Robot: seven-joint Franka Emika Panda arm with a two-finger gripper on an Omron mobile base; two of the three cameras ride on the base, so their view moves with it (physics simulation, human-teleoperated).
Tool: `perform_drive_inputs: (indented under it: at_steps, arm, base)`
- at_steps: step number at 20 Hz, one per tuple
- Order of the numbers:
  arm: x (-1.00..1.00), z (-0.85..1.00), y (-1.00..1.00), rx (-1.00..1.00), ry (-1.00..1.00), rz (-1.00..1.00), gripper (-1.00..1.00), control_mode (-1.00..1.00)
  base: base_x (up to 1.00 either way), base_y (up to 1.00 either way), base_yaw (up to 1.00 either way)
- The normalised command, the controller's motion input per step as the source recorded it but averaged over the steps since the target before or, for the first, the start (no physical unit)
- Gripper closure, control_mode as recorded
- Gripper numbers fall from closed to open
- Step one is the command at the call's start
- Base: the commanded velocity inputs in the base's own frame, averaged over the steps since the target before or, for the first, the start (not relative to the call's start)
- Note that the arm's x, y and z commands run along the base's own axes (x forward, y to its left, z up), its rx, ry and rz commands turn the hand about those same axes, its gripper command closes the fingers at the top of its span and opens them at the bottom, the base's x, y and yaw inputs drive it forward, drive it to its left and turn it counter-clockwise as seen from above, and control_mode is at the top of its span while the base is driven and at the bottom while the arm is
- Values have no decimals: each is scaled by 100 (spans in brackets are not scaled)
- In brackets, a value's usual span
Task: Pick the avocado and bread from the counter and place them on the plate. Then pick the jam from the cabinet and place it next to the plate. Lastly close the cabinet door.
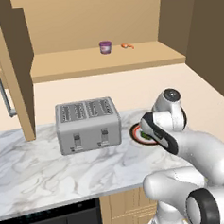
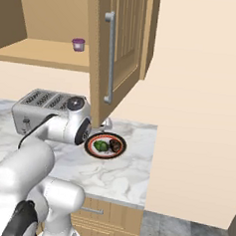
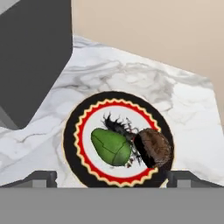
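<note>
Glossy oval avocado (image 3: pixel 111 146) (bread (image 3: pixel 152 147) rough).

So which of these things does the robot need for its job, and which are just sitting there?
For the job:
- avocado and bread, both on the plate
- jam on the shelf of the cabinet
- cabinet door, open
- counter

Just sitting there:
- toaster
- small orange thing beside the jam

In the left base view the arm (image 1: pixel 182 142) hides most of the plate (image 1: pixel 135 132)
</note>
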Motion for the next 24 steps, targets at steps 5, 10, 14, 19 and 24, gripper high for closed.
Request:
perform_drive_inputs:
  at_steps: [5, 10, 14, 19, 24]
  arm:
    - [-44, 64, 9, 0, -16, 0, -100, -100]
    - [-41, 51, 9, 0, -9, 0, -100, -100]
    - [-38, 46, 14, 0, -7, 0, -100, -100]
    - [-35, 46, 21, 0, -2, 0, -100, -100]
    - [-35, 41, 23, 0, -1, 0, -100, -100]
  base:
    - [0, 0, 0]
    - [0, 0, 0]
    - [0, 0, 0]
    - [0, 0, 0]
    - [0, 0, 0]
